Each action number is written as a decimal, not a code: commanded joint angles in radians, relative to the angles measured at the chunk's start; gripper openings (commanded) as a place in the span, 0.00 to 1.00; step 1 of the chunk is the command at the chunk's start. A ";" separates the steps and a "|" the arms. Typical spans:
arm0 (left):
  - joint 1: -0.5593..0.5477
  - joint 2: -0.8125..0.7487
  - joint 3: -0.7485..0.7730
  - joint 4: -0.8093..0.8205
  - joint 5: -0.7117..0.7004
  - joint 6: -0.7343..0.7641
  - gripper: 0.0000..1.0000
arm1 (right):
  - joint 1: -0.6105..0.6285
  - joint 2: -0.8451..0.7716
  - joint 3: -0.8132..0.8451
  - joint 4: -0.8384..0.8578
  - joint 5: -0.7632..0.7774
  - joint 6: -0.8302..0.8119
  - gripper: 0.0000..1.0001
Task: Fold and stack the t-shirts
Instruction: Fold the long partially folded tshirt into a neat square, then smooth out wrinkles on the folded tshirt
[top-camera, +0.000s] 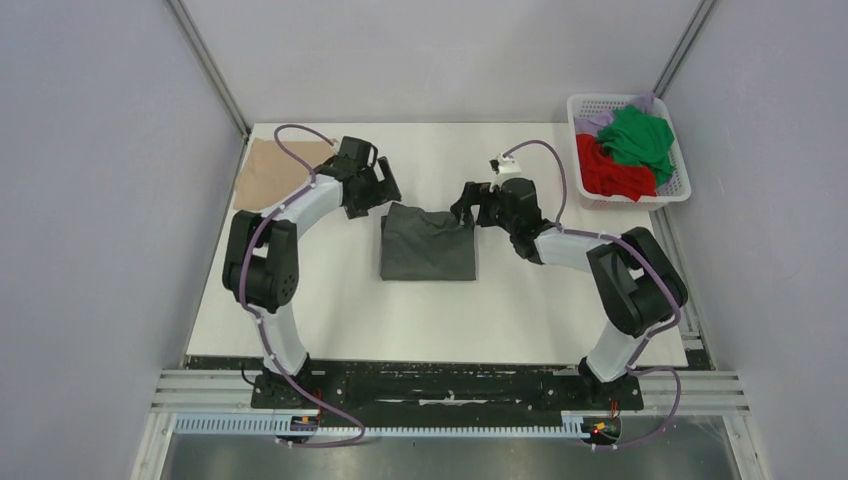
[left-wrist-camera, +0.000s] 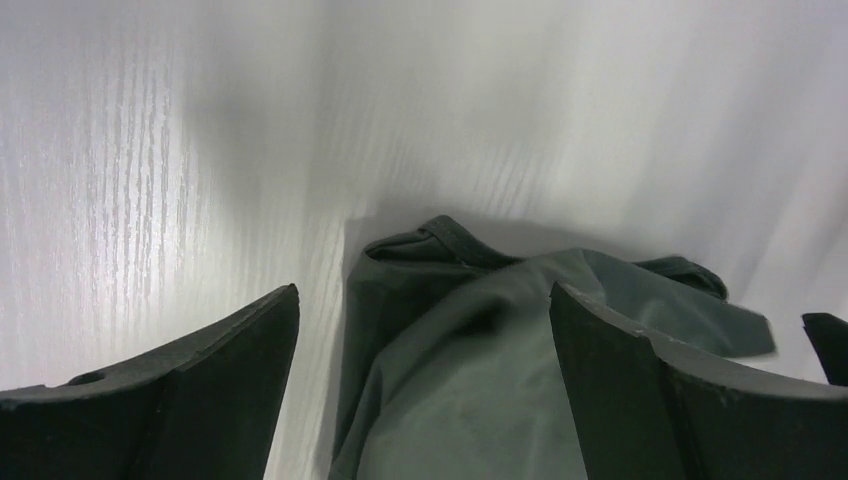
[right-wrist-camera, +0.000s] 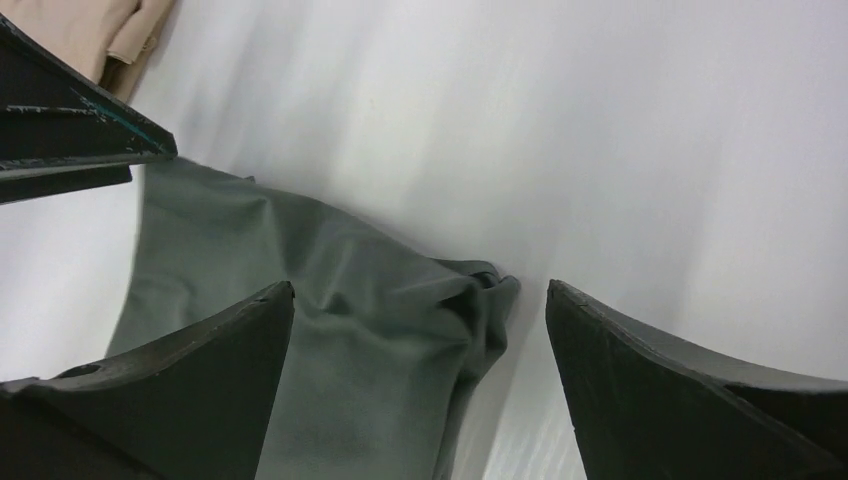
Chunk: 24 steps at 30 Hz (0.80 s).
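A dark grey t-shirt (top-camera: 428, 243) lies folded in a rough rectangle at mid table. My left gripper (top-camera: 378, 188) is open just above its far left corner; in the left wrist view the shirt (left-wrist-camera: 470, 370) lies between and below the open fingers. My right gripper (top-camera: 470, 205) is open at its far right corner; in the right wrist view the bunched corner (right-wrist-camera: 440, 330) sits between the fingers, untouched. A beige folded shirt (top-camera: 272, 170) lies at the far left and shows in the right wrist view (right-wrist-camera: 90, 35).
A white basket (top-camera: 680, 190) at the far right holds a green shirt (top-camera: 636, 138), a red shirt (top-camera: 610, 172) and a bit of lilac cloth (top-camera: 600, 122). Grey walls enclose the table on three sides.
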 joint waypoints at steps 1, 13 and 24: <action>0.001 -0.144 -0.008 0.034 0.084 0.009 1.00 | -0.001 -0.116 -0.020 0.044 -0.061 -0.014 0.98; -0.028 -0.178 -0.101 0.198 0.275 -0.070 1.00 | 0.008 -0.128 -0.107 0.291 -0.427 0.183 0.98; -0.028 0.075 -0.007 0.196 0.211 -0.092 1.00 | 0.000 0.144 0.086 0.198 -0.334 0.146 0.98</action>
